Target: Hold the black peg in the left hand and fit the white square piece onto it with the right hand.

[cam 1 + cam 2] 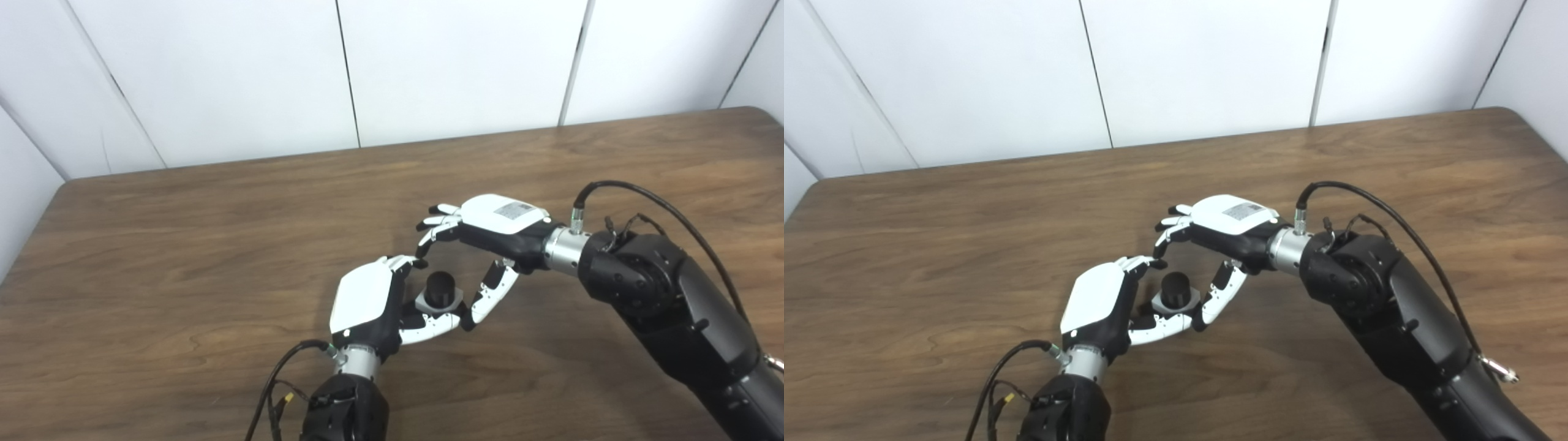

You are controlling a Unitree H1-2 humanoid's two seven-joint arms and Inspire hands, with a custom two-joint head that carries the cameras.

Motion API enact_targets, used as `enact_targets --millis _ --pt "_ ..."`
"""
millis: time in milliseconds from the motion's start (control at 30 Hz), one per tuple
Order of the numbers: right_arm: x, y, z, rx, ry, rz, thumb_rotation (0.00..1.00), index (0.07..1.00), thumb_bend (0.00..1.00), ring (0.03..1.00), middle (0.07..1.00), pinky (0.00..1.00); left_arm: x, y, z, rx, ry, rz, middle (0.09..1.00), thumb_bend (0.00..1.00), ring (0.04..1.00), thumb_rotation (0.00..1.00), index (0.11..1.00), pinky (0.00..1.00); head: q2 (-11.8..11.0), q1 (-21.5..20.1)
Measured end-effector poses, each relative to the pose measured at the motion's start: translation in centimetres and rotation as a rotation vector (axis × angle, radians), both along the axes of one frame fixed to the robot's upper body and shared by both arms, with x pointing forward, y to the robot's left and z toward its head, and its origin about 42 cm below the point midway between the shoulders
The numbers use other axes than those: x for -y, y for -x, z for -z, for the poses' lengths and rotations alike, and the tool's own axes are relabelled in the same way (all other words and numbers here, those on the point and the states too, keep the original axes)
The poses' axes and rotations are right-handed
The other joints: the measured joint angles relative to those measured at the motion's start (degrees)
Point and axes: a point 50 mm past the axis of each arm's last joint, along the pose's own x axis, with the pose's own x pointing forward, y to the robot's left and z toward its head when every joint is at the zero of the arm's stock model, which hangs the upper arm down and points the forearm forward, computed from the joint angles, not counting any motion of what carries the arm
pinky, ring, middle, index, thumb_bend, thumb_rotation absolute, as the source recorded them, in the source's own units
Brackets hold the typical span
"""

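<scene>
The left hand [367, 300] sits low over the tabletop [184, 245] with its fingers open around the black peg [440, 288], which stands upright between the fingers and the thumb. The white square piece [438, 304] already rings the peg near its lower part: the peg's dark round top rises through the middle of it, and the light grey corners of the piece show on either side. Whether the piece is pushed fully down to its seat cannot be told from these views, since the left hand's thumb [429, 324] and palm hide the peg's base.

The right hand [484, 245] hovers just beside and above the peg with its fingers [438, 223] spread and arched. Its thumb [490, 294] reaches down towards the piece's right corner and looks close to touching it, but it pinches nothing; the hand carries no object.

Judged from this, the main step looks done: the peg stands between the left hand's open fingers and thumb and the piece is on it. What may be left is small: a last press to settle the piece if it is not yet home, then drawing the right hand clear. The risk lies there, for a careless pull of the thumb could tilt the piece or lift it off the peg
</scene>
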Motion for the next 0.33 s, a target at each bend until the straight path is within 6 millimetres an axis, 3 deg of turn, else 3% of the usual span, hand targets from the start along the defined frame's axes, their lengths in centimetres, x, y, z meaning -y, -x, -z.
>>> enact_targets --millis 200,333 --pt "0.4 -0.2 -0.3 0.015 -0.020 0.018 0.35 0.779 1.00 0.988 0.924 0.88 -0.8 0.0 -0.3 -0.018 0.023 -0.012 0.895 1.00 0.922 0.64 0.891 0.81 -1.0 -0.4" --pt "1.3 -0.4 -0.6 0.031 -0.022 0.044 0.35 0.794 1.00 0.985 0.929 0.87 -2.3 0.3 -0.3 -0.030 0.085 -0.027 0.889 1.00 0.916 0.69 0.898 0.78 -1.4 -0.7"
